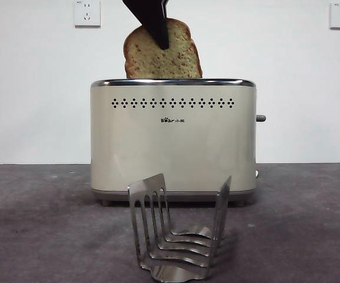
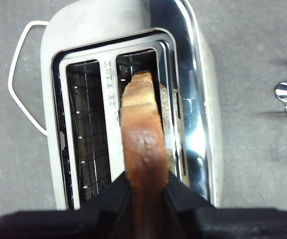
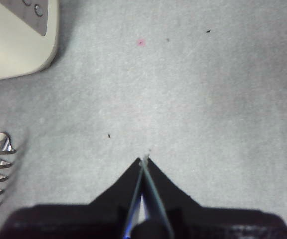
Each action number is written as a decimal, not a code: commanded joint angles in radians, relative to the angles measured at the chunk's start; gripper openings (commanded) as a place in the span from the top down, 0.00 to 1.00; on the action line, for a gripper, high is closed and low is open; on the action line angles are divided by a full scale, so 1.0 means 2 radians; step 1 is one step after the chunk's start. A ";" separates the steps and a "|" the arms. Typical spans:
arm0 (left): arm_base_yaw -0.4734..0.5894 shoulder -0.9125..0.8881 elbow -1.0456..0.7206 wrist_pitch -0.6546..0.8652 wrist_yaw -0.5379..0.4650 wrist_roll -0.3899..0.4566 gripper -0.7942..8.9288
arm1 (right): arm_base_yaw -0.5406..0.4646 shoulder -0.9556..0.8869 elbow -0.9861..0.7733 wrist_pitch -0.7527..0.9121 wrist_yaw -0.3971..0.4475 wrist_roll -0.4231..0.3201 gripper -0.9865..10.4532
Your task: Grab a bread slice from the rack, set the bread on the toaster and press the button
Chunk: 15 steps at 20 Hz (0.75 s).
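- The first step is judged done: the slice of bread [image 1: 175,59] is out of the rack [image 1: 178,236], whose slots stand bare in front of the toaster [image 1: 172,141].
- The second step is judged under way: the slice is held upright above the toaster, its lower edge entering one of the two top slots, the one next to the toaster's chrome side, while most of its domed top is seen above the chrome rim.
- The left gripper [image 2: 145,186] is closed on the slice, its jaws pressed against the two faces near the crust, directly above the toaster.
- The right gripper [image 3: 143,164] is seen with jaws brought together and nothing between them, over bare tabletop [image 3: 208,99] beside the toaster, with a corner of the rack also in its view.
- What is left, by judgement: the slice is to be lowered fully and released, and the button [image 1: 260,118], projecting from the toaster's side edge, is to be pressed; nothing is touching it.
- Counted: one slice of bread, one rack, one toaster with two slots, several buttons, two grippers.
- Two wall sockets [image 1: 87,13] are seen behind the toaster, and a white cord [image 2: 19,74] is looped beside it.
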 commanded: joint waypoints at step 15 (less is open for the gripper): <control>-0.022 0.064 0.002 0.034 -0.003 -0.014 0.93 | 0.000 0.000 0.002 0.005 0.014 -0.004 0.91</control>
